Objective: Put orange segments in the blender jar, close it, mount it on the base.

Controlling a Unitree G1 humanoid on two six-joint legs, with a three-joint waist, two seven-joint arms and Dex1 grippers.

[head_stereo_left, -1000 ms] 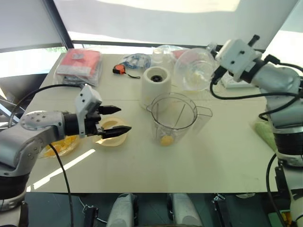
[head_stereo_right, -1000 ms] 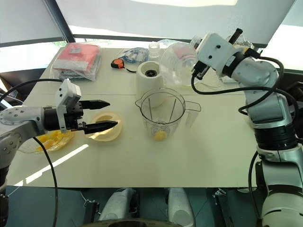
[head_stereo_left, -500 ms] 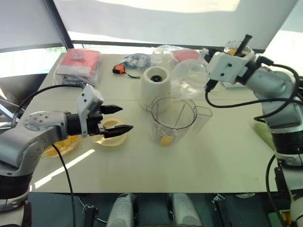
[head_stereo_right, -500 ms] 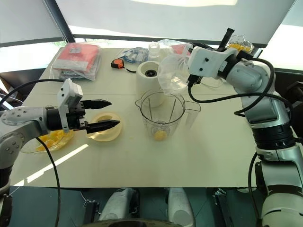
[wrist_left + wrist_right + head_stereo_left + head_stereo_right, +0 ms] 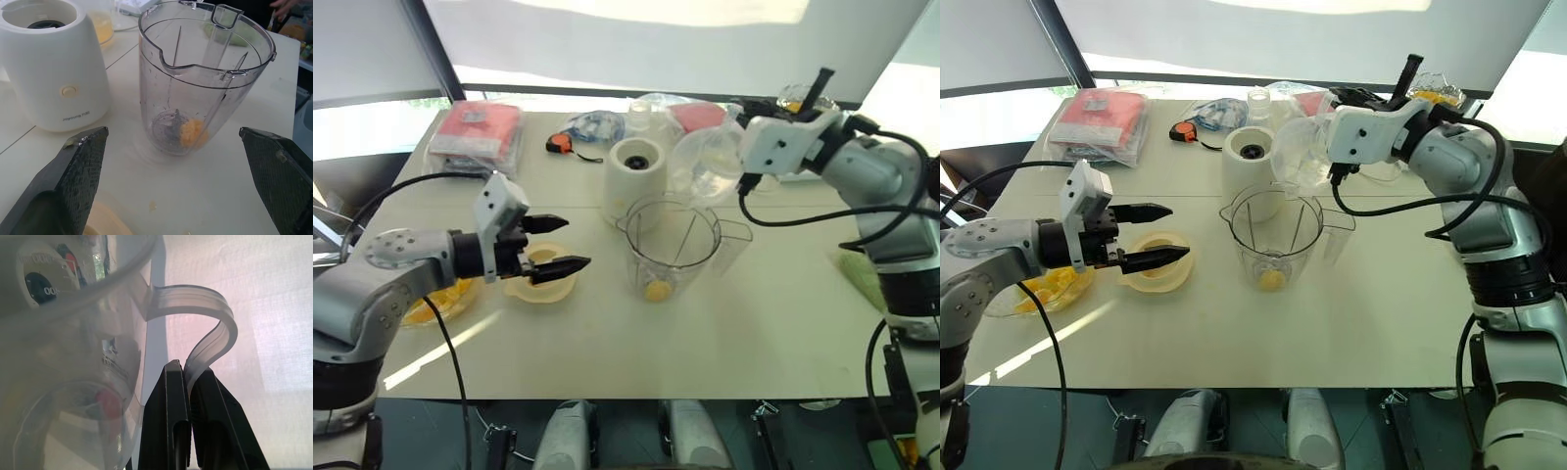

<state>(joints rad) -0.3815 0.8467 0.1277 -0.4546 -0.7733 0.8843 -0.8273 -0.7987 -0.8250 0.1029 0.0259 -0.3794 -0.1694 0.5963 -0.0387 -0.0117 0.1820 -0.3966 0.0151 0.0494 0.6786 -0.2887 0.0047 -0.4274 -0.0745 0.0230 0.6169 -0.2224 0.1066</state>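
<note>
clear blender jar (image 5: 673, 245), white base (image 5: 635, 179) (black coupling)

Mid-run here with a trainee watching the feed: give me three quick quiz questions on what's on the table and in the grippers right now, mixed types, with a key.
1. True or false: the blender jar already sits on the base.
2. What does the right gripper pinch?
A. an orange segment
B. the curved tab of the clear lid
C. the jar's handle
3. Fill in: the left gripper hangs open above the pale yellow ____.

Key
1. False; the jar stands on the table in front of the base, one orange piece at its bottom.
2. B
3. ring
</note>
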